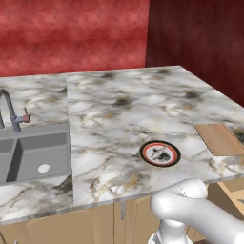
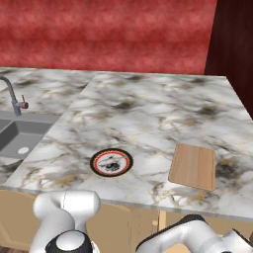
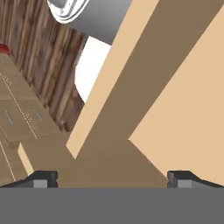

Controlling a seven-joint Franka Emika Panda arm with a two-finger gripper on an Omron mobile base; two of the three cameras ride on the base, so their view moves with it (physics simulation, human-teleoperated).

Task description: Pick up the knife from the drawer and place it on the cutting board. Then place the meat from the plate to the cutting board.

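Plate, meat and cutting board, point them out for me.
plate (image 2: 97,168), right base view, on its red-orange ring.
meat (image 2: 111,162), right base view, middle of the lump.
cutting board (image 2: 193,166), right base view, centre of its bare top.

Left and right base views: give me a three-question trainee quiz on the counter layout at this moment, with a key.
1. True or false: the meat lies on the plate.
2. Seen from the right base view, the cutting board lies on which side of the plate: A) left, B) right, C) behind it?
3. Fill in: the cutting board's surface is ____ (bare / holding the knife).

Key: 1 true; 2 B; 3 bare. The board sits apart from the plate on the marble counter, and the sink is at the far left.
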